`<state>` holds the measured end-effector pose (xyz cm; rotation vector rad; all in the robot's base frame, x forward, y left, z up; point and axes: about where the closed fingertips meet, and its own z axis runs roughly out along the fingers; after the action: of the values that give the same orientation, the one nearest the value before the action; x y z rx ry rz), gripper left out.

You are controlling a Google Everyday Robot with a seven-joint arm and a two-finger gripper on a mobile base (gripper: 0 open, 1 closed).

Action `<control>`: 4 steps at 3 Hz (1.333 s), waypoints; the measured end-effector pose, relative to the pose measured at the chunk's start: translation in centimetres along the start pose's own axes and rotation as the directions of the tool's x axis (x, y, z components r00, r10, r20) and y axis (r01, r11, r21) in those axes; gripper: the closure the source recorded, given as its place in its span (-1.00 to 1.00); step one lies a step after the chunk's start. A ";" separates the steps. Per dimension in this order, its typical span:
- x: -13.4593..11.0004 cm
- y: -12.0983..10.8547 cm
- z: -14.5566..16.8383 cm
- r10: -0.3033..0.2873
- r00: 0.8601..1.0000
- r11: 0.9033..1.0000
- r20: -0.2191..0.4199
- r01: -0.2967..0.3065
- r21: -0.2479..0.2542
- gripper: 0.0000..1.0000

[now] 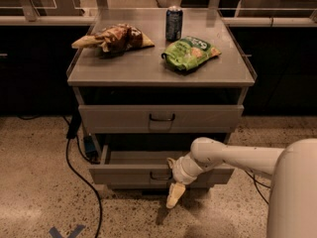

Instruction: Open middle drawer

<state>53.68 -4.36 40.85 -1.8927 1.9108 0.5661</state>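
The middle drawer (129, 174) is a shallow grey metal drawer with a small dark loop handle (161, 175). It stands pulled out from the cabinet, and part of its inside shows. My gripper (172, 181) is at the front of this drawer, just right of the handle, on the end of the pale arm (233, 157) that reaches in from the right. It looks open: one pale finger (174, 195) hangs down in front of the drawer and the other tip shows above the front's top edge. It holds nothing.
The upper drawer (161, 118) sits above, its front closed or nearly so. On the cabinet top (148, 68) lie a brown chip bag (114, 37), a green chip bag (190, 52) and a dark can (173, 23). A black cable (74, 167) runs over the floor at the left.
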 end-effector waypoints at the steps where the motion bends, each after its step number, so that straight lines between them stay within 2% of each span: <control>1: 0.4 1.1 0.5 0.022 1.000 0.999 0.010 -0.022 -0.025 -1.00; 3: -0.1 1.2 -0.2 0.025 1.000 0.999 0.011 -0.025 -0.027 -1.00; 4: -0.3 3.6 -0.5 0.071 0.997 0.996 0.018 -0.070 -0.053 -1.00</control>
<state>50.07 -4.33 41.45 -1.8501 1.9754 0.6604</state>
